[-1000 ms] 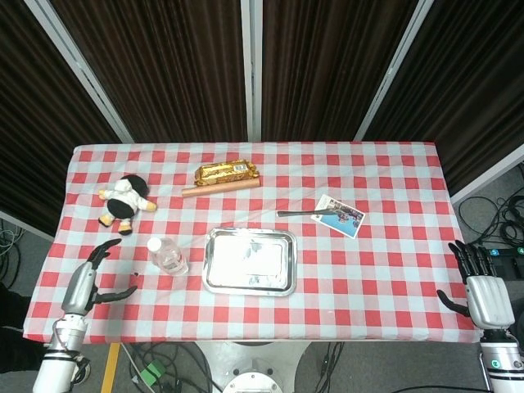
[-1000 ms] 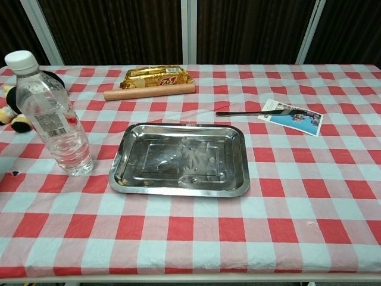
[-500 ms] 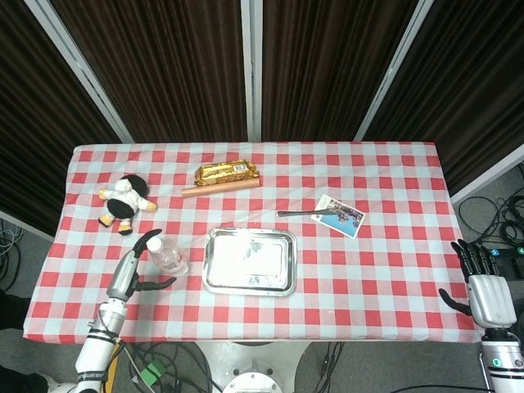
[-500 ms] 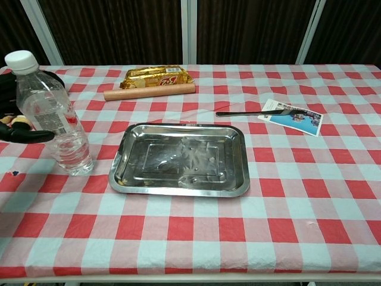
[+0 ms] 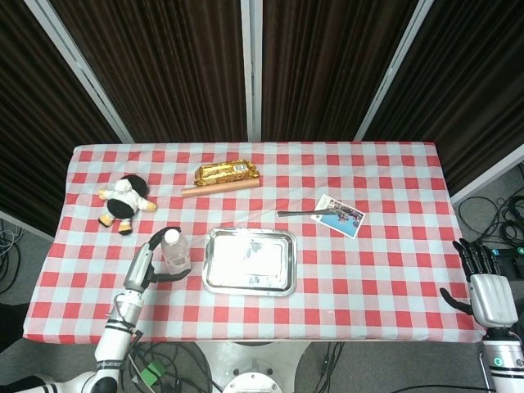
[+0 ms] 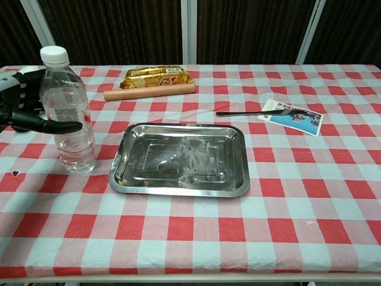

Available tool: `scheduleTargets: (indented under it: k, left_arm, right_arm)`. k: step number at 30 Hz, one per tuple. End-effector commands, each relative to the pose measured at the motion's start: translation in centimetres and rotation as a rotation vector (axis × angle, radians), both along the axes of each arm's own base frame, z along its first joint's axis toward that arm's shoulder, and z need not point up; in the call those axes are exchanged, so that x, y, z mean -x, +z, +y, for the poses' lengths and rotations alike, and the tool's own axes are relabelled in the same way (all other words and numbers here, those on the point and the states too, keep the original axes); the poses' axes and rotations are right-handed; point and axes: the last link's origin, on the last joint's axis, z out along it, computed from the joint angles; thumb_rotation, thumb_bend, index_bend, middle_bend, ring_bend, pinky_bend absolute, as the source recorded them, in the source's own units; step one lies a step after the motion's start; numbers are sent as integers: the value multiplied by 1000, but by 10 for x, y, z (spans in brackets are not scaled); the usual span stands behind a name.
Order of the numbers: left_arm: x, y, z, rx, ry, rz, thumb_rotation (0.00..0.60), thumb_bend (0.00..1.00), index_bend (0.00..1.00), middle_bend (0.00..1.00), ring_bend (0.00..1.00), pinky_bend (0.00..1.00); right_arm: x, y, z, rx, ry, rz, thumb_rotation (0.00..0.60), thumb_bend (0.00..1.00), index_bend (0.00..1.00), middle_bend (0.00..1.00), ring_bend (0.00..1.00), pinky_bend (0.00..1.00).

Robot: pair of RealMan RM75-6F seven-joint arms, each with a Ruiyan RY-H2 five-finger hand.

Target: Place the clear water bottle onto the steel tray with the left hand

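The clear water bottle (image 5: 175, 252) (image 6: 68, 113) with a white cap stands tipped slightly right on the checked cloth, just left of the steel tray (image 5: 250, 260) (image 6: 178, 158). My left hand (image 5: 146, 266) (image 6: 18, 110) wraps the bottle from its left side, the thumb crossing its front and the fingers behind it. The tray lies flat with nothing in it. My right hand (image 5: 489, 299) hangs open off the table's right edge, seen only in the head view.
A plush toy (image 5: 124, 201) lies at the far left. A gold packet (image 5: 226, 171) (image 6: 156, 75) and a wooden rolling pin (image 5: 219, 189) (image 6: 149, 92) sit behind the tray. A dark utensil (image 5: 299, 213) (image 6: 238, 112) and a picture card (image 5: 339, 215) (image 6: 292, 117) lie to the right.
My left hand came in from the table's front left corner and closed around the bottle, which went from upright to tipped slightly right. The right hand stayed put.
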Motion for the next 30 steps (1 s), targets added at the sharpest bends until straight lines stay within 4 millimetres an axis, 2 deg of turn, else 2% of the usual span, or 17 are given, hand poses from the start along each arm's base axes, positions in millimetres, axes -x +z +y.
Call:
scheduleTargets:
  k: [1,8,13,19,23,30]
  left_arm:
    - [1,-1,3,-26,14,1,600,6,340,389,217,246]
    - [7,0,1,-73,42,11,600,102,533,557,345,352]
    - [7,2,1,-93,50,13,600,163,598,620,396,401]
    - [-8,15,13,-124,4,12,600,185,613,635,412,413]
    - [-30,39,34,-178,-53,19,600,185,613,635,416,418]
    - [-85,108,78,-221,-150,65,600,188,612,635,424,431]
  right_arm:
    - [0,0,0,1,-1,-2,600,148,67,54,0,0]
    - [0,0,-1,-3,-2,-4,600,148,67,55,0,0]
    - [0,1,0,-1,0,-5,600,148,67,55,0,0]
    - [0,2,0,4,0,-6,600,148,67,55,0,0]
    - [0,3,0,7,2,-7,600,148,67,55,0,0]
    - [-1,3,0,7,7,-7,600,148,67,55,0,0]
